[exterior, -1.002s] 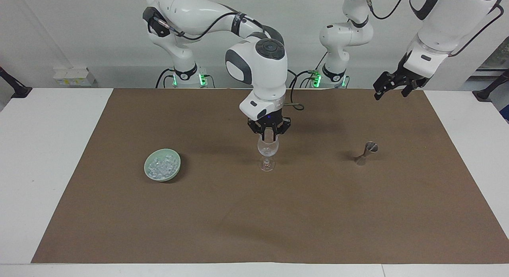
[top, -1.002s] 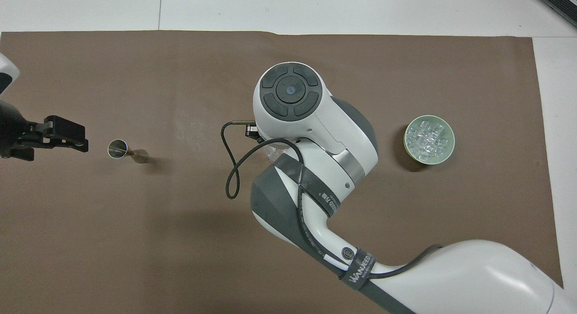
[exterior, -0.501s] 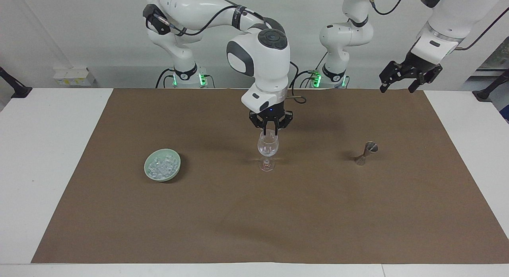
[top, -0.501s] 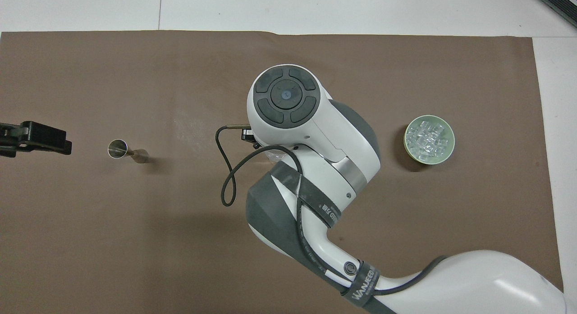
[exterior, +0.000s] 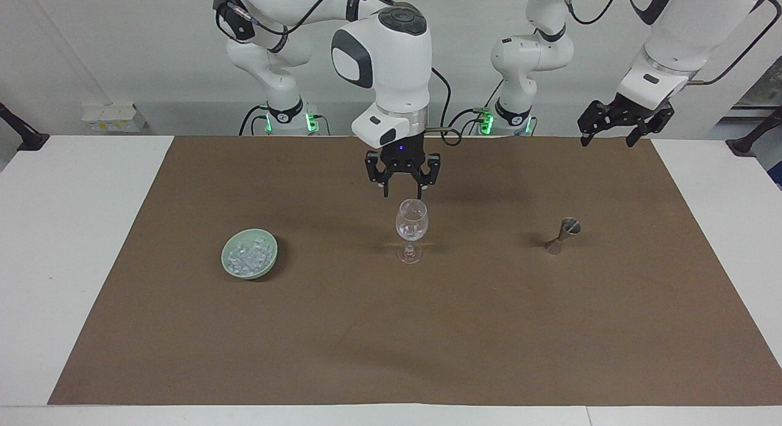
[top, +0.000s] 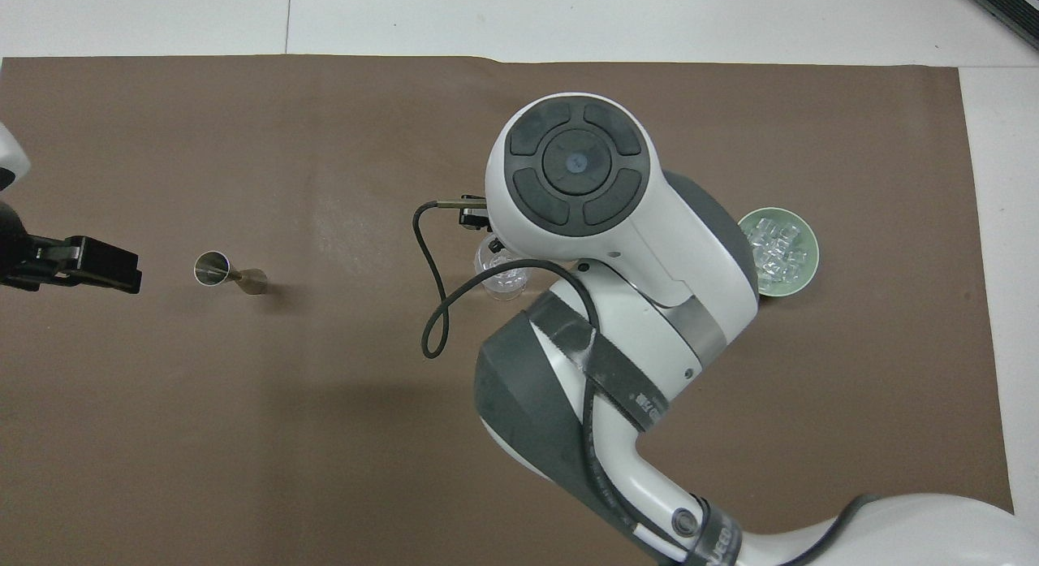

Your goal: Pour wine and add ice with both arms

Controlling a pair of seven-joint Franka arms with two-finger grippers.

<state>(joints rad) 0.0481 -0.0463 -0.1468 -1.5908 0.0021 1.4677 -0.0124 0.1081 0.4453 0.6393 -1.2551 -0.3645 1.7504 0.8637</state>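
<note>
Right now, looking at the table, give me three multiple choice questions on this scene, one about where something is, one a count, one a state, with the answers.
1. What is the right claw over?
A. the wine glass
B. the green bowl
C. the metal jigger

2. How many vessels stand on the brown mat?
A. one
B. three
C. five

3. What state is the right claw in?
A. shut on the glass
B. open and holding nothing
C. shut on an ice cube

Answers:
1. A, because in the facing view the claw hangs just above the rim of the wine glass.
2. B, because only the glass, the green bowl of ice and the metal jigger stand on the brown mat.
3. B, because its fingers are spread above the rim with nothing between them.

The left claw waits over the mat's edge.
</note>
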